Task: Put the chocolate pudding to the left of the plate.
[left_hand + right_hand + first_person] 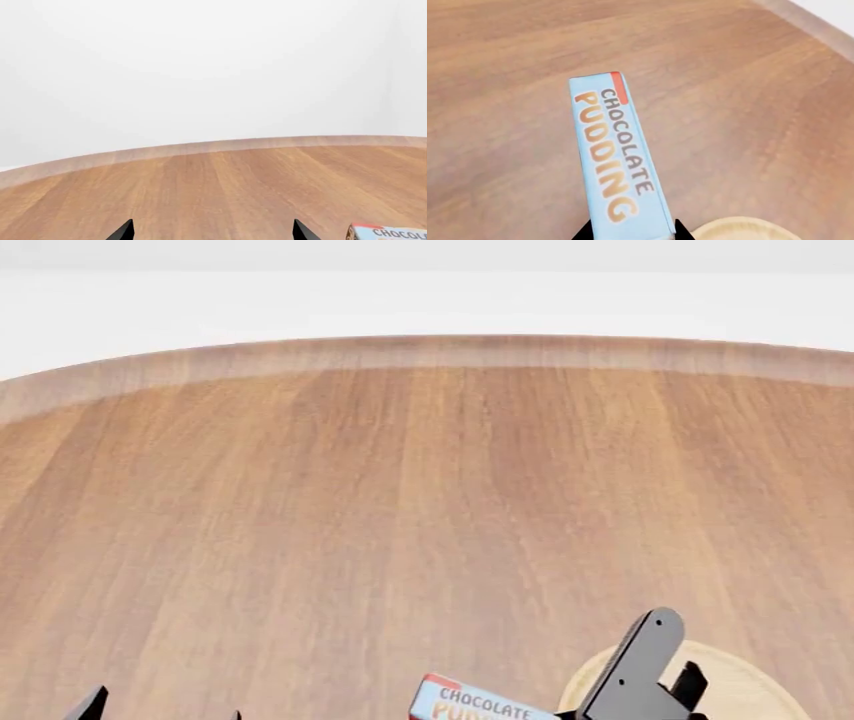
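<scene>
Pudding [617, 160] is clamped by the right gripper [630, 231], lower centre; it should be lowered flat, clear of the plate [727, 685] at lower right. Left gripper [212, 231] is spread, empty.

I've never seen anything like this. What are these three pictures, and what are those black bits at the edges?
This is a simulated two-armed robot at a round wooden table. One picture looks down from its head; the other two come from cameras near each pincer. The black points are pincer fingertips. The left pincer is open and holds nothing. The right pincer has its tips on either side of the chocolate pudding, a light blue carton, apparently gripping it. In the head view the carton sits just left of the plate, a pale wooden disc.
</scene>
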You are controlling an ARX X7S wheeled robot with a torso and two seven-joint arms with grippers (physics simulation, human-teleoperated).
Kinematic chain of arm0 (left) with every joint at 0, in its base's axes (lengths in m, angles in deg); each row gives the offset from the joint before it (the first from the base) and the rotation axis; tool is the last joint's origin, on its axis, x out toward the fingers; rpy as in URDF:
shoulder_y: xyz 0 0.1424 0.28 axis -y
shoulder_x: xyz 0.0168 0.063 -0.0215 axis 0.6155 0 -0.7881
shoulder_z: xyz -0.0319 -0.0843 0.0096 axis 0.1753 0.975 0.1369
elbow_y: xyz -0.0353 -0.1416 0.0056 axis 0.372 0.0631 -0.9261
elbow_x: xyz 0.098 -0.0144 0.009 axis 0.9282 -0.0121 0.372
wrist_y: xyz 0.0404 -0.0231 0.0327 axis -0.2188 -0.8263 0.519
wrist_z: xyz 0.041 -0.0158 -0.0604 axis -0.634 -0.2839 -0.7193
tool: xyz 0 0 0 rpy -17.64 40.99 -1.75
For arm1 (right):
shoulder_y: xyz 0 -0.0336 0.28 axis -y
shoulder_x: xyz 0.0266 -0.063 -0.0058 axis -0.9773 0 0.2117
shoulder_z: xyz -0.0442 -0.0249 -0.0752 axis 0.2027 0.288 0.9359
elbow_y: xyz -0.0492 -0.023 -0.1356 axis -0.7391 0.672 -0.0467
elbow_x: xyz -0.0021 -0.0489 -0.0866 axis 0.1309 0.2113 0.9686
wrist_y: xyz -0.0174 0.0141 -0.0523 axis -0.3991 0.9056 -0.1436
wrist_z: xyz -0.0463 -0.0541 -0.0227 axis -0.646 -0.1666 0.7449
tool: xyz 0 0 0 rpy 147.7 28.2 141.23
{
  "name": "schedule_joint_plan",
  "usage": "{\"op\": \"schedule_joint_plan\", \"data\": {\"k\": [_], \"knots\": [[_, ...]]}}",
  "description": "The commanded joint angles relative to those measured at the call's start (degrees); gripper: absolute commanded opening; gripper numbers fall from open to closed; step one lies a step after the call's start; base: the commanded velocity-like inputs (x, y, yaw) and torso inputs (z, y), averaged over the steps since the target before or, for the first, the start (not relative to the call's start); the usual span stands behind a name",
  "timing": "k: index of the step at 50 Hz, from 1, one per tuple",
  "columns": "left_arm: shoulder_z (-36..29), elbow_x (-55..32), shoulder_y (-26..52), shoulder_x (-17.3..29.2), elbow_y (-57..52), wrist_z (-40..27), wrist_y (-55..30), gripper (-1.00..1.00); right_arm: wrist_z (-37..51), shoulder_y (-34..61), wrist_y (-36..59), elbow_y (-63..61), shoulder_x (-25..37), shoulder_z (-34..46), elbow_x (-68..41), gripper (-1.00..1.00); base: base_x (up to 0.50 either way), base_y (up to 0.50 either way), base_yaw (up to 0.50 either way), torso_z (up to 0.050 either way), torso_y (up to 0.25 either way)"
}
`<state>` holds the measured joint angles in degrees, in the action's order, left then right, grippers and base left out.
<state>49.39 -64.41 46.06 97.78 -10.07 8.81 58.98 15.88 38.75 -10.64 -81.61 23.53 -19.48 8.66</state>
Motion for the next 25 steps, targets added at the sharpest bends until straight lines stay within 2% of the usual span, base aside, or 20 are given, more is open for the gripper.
{"op": "schedule_joint_plan", "data": {"k": [1,25], "knots": [[-0.15,-0.18,0.15,0.05,0.27,-0.06,0.2,1.0,-0.83,1.17,-1.54,2.4,-1.18,1.17,1.63,-1.0,0.0,0.0,0.0,0.0,0.0],[-0.48,-0.31,0.31,0.31,0.29,-0.38,0.23,1.0,-0.86,2.47,-3.14,7.29,-3.44,2.05,2.11,-1.0,0.0,0.0,0.0,0.0,0.0]]}}
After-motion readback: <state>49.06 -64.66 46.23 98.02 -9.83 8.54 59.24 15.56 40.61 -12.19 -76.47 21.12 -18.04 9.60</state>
